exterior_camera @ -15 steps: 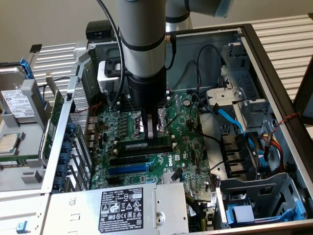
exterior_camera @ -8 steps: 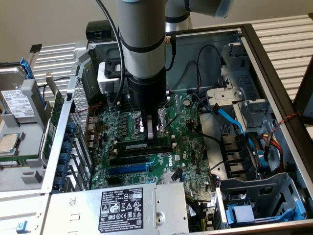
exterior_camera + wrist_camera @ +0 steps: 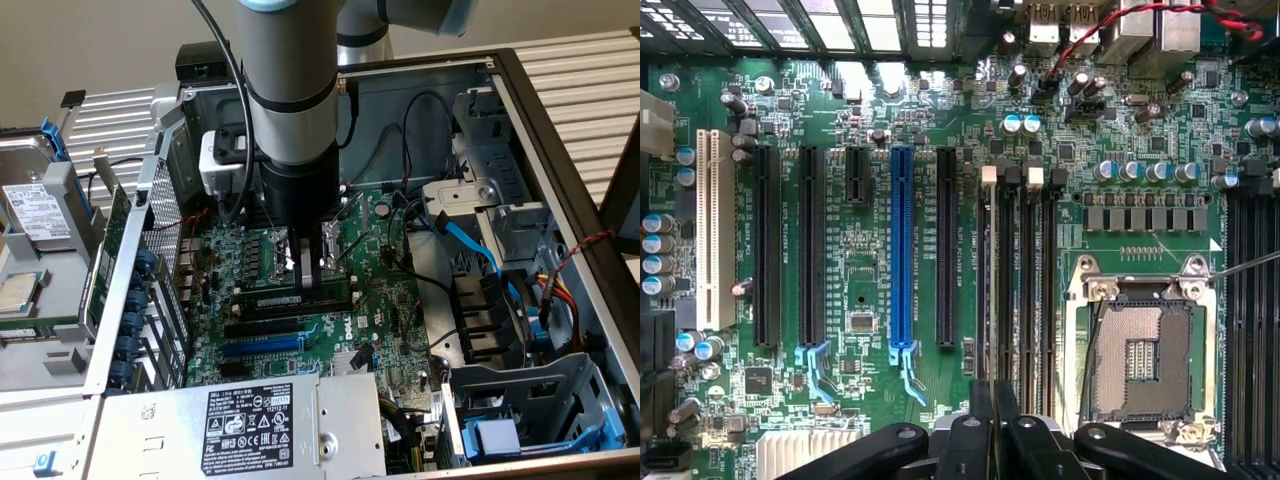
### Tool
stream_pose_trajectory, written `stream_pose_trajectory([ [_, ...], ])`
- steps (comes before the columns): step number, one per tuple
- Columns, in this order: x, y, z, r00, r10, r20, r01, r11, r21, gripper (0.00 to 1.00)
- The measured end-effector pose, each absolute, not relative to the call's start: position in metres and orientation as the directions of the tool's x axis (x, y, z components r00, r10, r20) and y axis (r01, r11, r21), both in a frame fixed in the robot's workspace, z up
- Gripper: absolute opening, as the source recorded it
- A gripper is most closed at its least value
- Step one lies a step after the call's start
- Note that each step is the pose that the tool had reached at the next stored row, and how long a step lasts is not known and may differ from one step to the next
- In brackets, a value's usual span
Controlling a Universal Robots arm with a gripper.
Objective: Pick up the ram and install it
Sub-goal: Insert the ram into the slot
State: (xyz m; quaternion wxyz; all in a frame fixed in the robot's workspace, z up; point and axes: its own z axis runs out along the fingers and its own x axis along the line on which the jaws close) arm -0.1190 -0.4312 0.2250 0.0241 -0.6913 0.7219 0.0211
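Green ram (image 3: 272, 298) stands on edge, seemingly seated in a black memory slot (image 3: 986, 270) on the far side of the blue expansion slot (image 3: 262, 345); hand (image 3: 310, 278) clenched on its top edge

Blue cable (image 3: 470, 242) and drive cage (image 3: 508, 212) crowd motherboard (image 3: 385, 300).

Jaws stand over memory slots (image 3: 1018, 260) beside processor socket (image 3: 1137, 360).

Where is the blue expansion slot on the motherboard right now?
In the exterior view the blue expansion slot lies among black slots, between the gripper and the labelled power supply.
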Motion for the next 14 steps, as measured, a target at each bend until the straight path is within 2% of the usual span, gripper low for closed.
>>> stream_pose_trajectory([
  [3,-0.1194,-0.4312,0.225,-0.043,-0.997,-0.064,-0.999,0.044,-0.003,0.15],
  [4,-0.1194,-0.4312,0.2249,-0.043,-0.997,-0.064,-0.999,0.044,-0.003,0.21],
  [14,-0.1227,-0.4312,0.2338,-0.043,-0.997,-0.064,-0.999,0.043,-0.003,0.21],
])
